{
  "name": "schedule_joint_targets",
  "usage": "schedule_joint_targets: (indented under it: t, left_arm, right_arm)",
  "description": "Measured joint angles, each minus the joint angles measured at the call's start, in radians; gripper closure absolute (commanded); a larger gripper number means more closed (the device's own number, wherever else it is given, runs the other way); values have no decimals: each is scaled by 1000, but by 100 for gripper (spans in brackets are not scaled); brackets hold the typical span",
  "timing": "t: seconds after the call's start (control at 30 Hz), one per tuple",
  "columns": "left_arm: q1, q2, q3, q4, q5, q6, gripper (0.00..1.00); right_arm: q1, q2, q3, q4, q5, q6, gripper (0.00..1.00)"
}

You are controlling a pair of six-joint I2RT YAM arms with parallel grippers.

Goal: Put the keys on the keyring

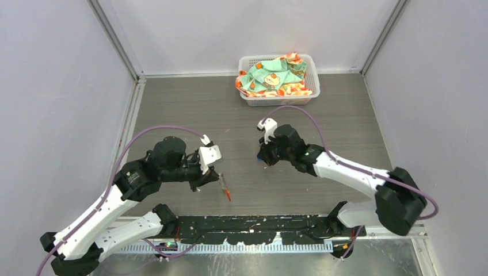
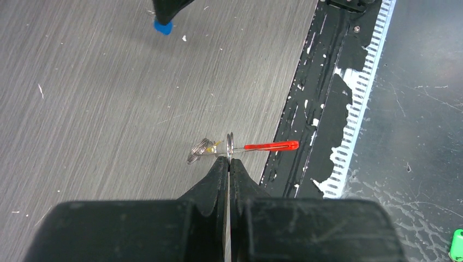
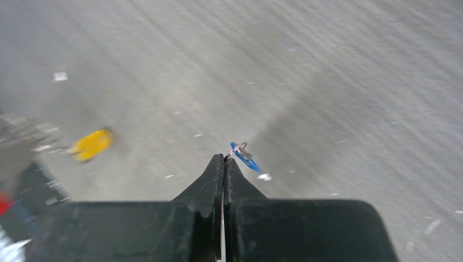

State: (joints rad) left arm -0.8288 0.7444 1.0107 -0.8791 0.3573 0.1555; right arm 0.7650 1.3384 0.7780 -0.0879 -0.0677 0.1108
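My left gripper point(image 2: 229, 159) is shut on the keyring point(image 2: 230, 143), a thin grey ring held edge-on. Its red tag point(image 2: 271, 146) sticks out right and a bunch of small rings point(image 2: 199, 150) hangs left. From above, the left gripper point(image 1: 217, 176) holds it well above the table, the red tag point(image 1: 227, 193) hanging toward the near edge. My right gripper point(image 3: 224, 157) is shut on the small ring of the blue-tagged key point(image 3: 246, 159), a short way right of the keyring. The yellow-tagged key point(image 3: 90, 144) shows blurred near the left gripper; whether it hangs on the ring I cannot tell.
A white basket point(image 1: 309, 95) with a patterned cloth point(image 1: 270, 77) stands at the back of the table. The black base rail point(image 1: 259, 224) runs along the near edge, close under the red tag. Grey walls close in both sides.
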Motion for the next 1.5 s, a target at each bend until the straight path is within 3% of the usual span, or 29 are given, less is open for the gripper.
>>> schedule_joint_targets:
  t: [0.3, 0.47, 0.73, 0.97, 1.17, 1.47, 1.5]
  left_arm:
    - [0, -5, -37, 14, -10, -13, 100]
    - [0, -6, -39, 23, -10, -18, 100]
    - [0, -7, -39, 26, -10, -17, 100]
    - [1, 2, -32, 26, -10, -14, 100]
    - [5, 6, -24, 26, -10, -13, 100]
    - [7, 6, -18, 26, -9, -13, 100]
    - [7, 6, -18, 27, -9, -13, 100]
  right_arm:
    - [50, -422, -47, -14, -298, 154, 99]
    - [52, -476, -49, -18, -407, 253, 99]
    - [58, -290, -119, -5, -416, 355, 99]
    - [74, 12, -66, -4, -393, 310, 99]
    - [74, 173, 0, -61, -330, 245, 99]
    - [74, 170, 1, -101, -222, 206, 62]
    - [74, 163, 1, -109, -213, 204, 54]
